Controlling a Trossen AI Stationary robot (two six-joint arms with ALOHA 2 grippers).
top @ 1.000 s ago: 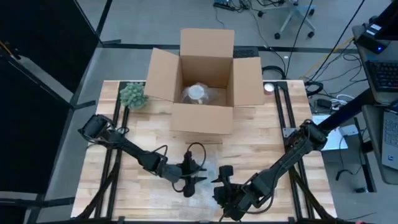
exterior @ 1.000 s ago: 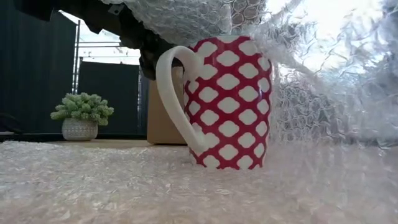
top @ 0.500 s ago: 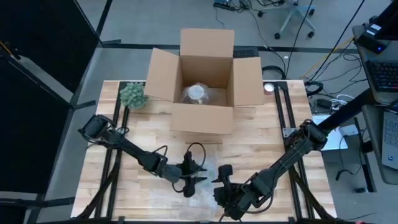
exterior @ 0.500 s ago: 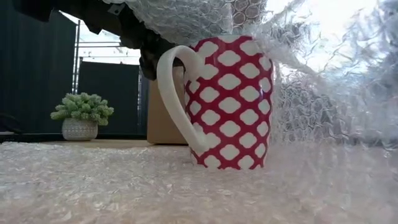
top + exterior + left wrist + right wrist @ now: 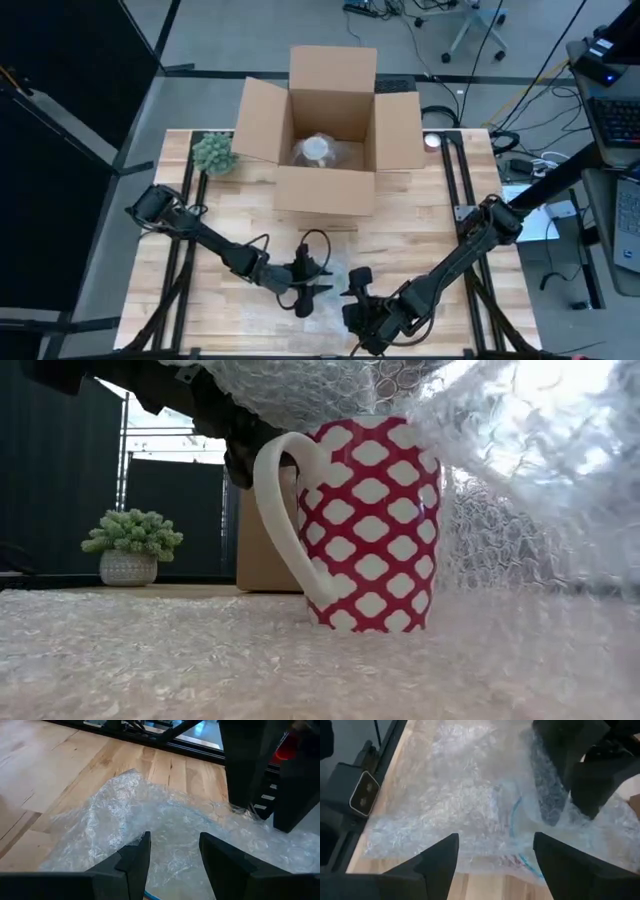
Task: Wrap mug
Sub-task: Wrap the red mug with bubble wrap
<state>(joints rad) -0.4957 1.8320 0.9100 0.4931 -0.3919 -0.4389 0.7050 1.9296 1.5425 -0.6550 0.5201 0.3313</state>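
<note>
The high camera looks down at a slant; the low camera sits very near the mug (image 5: 365, 525), facing twelve o'clock. Both wrist cameras share the bubble wrap (image 5: 165, 830).

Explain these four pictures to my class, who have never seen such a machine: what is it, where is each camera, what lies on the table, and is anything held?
Two dark robot arms work at a wooden table. One camera looks down at a slant, one sits at table height, and one rides on each wrist. On the table: an open box, a small plant, and a red-and-white mug standing on bubble wrap, with more wrap draped over it. The left gripper and right gripper hover open over the wrap near the front edge, holding nothing.
</note>
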